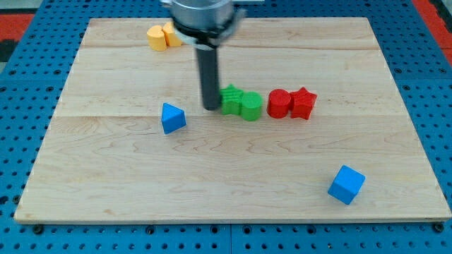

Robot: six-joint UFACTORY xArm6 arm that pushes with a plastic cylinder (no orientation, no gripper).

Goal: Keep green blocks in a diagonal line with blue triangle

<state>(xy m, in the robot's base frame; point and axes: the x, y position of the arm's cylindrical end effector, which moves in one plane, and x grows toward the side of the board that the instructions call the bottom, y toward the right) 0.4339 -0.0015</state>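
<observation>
Green is where we begin: two green blocks sit pressed together just right of the frame's centre, the green star-shaped block (230,98) on the left and the rounder green block (250,106) touching its right side, a shade lower in the frame. Our rod comes straight down from the top centre of the frame, and my tip (212,108) stands on the board right against the left side of the green star-shaped block, touching it or very nearly; we cannot tell which. The rod is a plain pusher with nothing to open or close, and it holds nothing.

Left of the tip and a little lower sits the blue triangle (173,117), clearly apart from both the tip and the greens. As things lie, the greens and the triangle run in a nearly level row across the middle of the frame.

Moving outward to the right, a red round block (279,103) and a red star-shaped block (304,103) touch each other, just beside the green pair with a small gap between.

Up at the upper left of centre, two yellow-orange blocks (162,36) huddle together near the board's far edge. Down at the lower right, a blue cube (346,185) sits alone, well apart from everything.

All of it rests on the pale wooden board (106,176), which lies on a blue perforated table (21,127).
</observation>
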